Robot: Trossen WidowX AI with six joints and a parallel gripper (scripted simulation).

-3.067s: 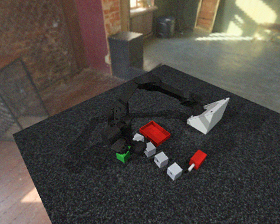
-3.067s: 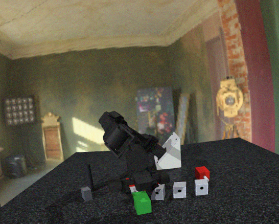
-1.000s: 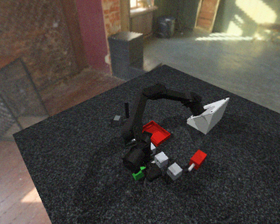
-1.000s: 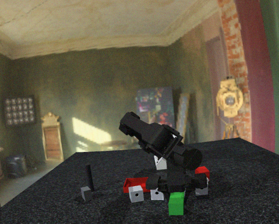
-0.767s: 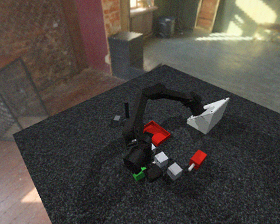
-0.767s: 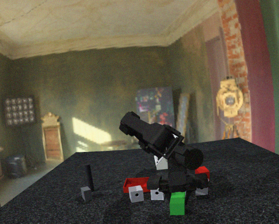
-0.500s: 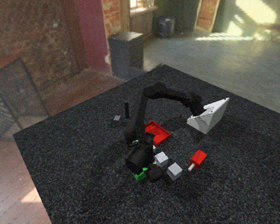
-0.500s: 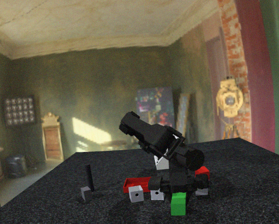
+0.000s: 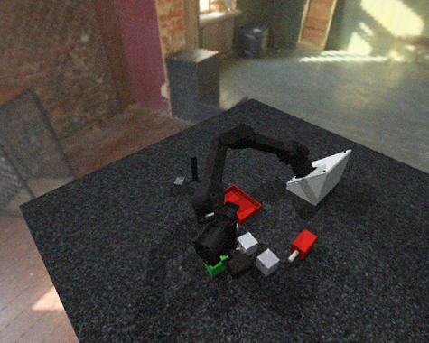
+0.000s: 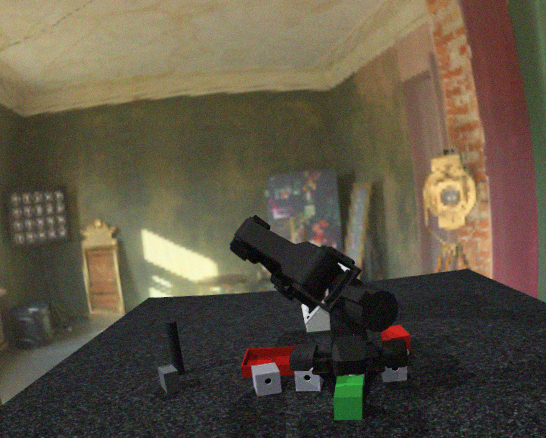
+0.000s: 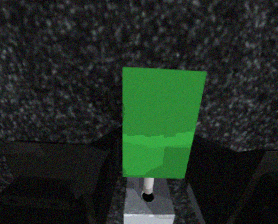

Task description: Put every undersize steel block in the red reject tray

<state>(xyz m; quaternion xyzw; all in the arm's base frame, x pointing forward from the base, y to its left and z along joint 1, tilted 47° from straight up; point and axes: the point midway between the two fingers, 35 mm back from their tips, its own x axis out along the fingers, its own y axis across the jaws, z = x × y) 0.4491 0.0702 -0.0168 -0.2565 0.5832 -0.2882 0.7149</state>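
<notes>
Gauge (image 9: 214, 267) (image 10: 348, 398) (image 11: 159, 107), green, is clamped in the pincer (image 9: 227, 264) (image 10: 348, 372) (image 11: 150, 129), its pin lined up near the hole of a steel block (image 9: 248, 243) (image 11: 149, 219). Testing seems under way; a straight, gentle push should be made next.
</notes>
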